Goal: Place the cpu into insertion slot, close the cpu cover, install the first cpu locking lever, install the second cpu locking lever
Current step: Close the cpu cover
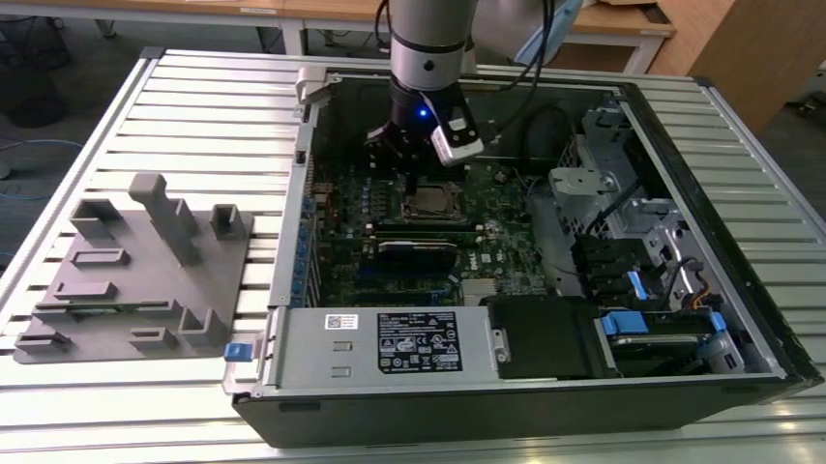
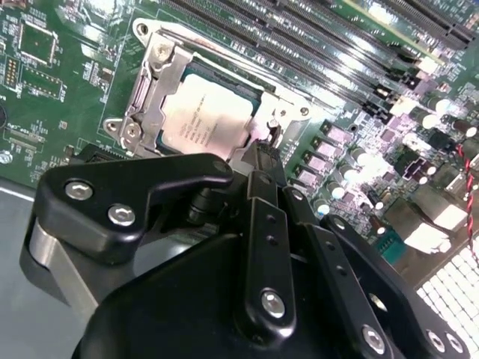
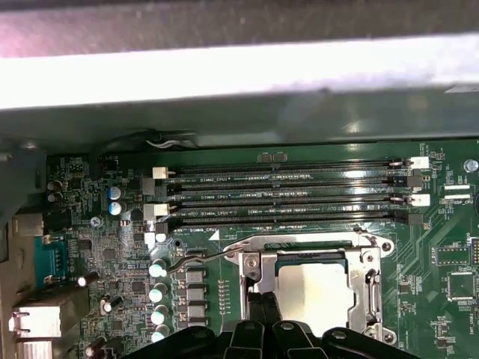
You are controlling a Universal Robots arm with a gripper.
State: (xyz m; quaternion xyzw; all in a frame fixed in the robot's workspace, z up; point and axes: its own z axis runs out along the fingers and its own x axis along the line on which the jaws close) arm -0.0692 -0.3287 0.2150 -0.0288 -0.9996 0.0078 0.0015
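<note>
Arm [image 1: 427,39] upright, fingers [image 3: 254,307] beside cpu [image 3: 318,299]

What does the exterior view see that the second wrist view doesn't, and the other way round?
Exterior view: the whole computer case on the slatted table, a grey holder tray beside it, and the arm above.
Second wrist view: the screw heads on the silver cpu cover and the bolts on the claw.
Both: the cpu and the green motherboard.

The gripper [image 2: 263,155] is hiding one edge of the cpu cover [image 2: 153,86] in the second wrist view. In the first wrist view it is covering one side of the cpu [image 3: 318,295].
</note>
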